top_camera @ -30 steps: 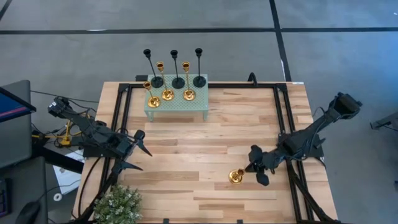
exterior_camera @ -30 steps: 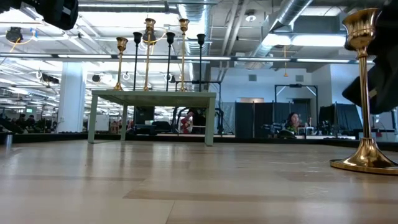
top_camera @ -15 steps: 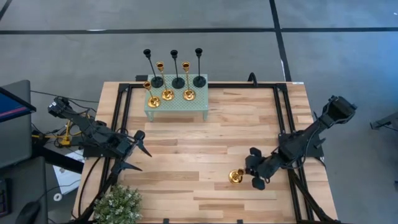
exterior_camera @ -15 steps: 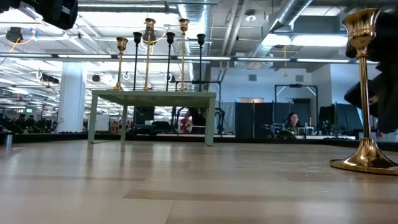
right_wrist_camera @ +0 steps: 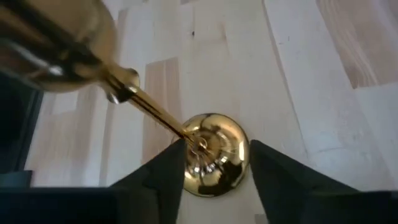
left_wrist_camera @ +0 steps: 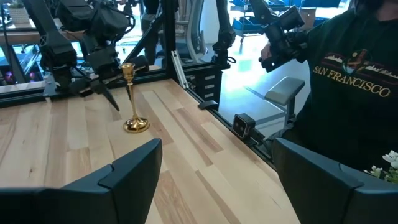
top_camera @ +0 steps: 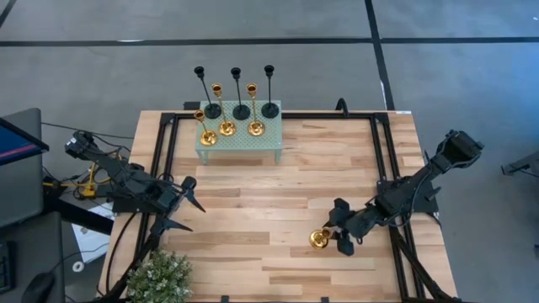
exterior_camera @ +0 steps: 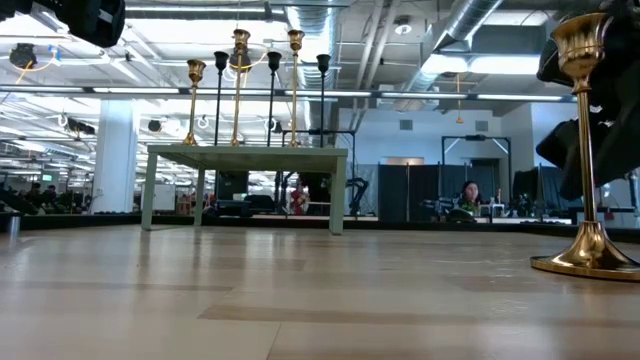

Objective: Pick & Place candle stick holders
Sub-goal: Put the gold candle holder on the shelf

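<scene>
A shiny gold candle stick holder (top_camera: 319, 239) stands upright on its round base on the wooden table, near the right front; it also shows in the low view (exterior_camera: 588, 150) and the right wrist view (right_wrist_camera: 214, 155). My right gripper (top_camera: 338, 227) is open beside it, coming slanting from above and the right, its fingers near the thin stem (right_wrist_camera: 149, 106); I cannot tell whether a finger touches it. Three black and three gold holders stand on a small green stand (top_camera: 240, 141) at the far edge. My left gripper (top_camera: 187, 213) waits open at the left.
Black frame rails (top_camera: 381, 160) run along the table's left, right and far sides. A potted plant (top_camera: 160, 278) sits at the near left corner. A person in a dark sweatshirt (left_wrist_camera: 348, 81) stands beyond the table in the left wrist view.
My right gripper has moved toward the table's left edge, up to the gold holder; I cannot tell whether a finger touches the stem. The holder has stayed upright in place.
</scene>
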You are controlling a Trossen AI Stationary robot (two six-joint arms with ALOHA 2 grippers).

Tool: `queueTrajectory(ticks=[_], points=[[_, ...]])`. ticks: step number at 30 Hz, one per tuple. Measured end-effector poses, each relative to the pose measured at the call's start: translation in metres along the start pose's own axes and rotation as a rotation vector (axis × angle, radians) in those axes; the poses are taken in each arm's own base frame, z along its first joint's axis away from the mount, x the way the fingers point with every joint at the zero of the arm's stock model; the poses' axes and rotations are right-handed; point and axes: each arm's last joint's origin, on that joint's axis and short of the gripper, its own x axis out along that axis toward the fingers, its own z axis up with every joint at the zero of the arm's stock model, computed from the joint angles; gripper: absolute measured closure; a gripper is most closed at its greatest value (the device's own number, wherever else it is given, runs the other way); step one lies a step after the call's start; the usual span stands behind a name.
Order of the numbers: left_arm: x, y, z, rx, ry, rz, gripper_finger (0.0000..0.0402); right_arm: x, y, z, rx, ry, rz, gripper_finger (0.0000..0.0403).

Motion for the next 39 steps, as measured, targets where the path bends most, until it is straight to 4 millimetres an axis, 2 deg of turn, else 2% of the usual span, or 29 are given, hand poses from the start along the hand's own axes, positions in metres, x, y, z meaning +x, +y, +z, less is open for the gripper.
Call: queueTrajectory(ticks=[7,14,21,30,35,39], points=[[0.0,0.0,0.0,0.0,0.0,0.0,0.0097,-0.001,0.008,0.004,0.011,-0.039,0.088,0.0188],[0.0,0.0,0.0,0.0,0.0,0.0,0.0097,-0.002,0.012,0.008,0.023,-0.078,0.124,0.0194],[0.0,0.0,0.0,0.0,0.0,0.0,0.0097,-0.002,0.013,0.01,0.009,-0.109,0.121,0.0255],[0.0,0.0,0.0,0.0,0.0,0.0,0.0097,-0.001,0.009,0.015,0.062,-0.129,0.112,0.0388],[0.0,0.0,0.0,0.0,0.001,-0.001,0.0097,-0.001,0.009,0.015,0.091,-0.141,0.097,0.0389],[0.0,0.0,0.0,0.0,0.0,-0.001,0.0097,-0.002,0.01,0.026,0.092,-0.149,0.076,0.0396]])
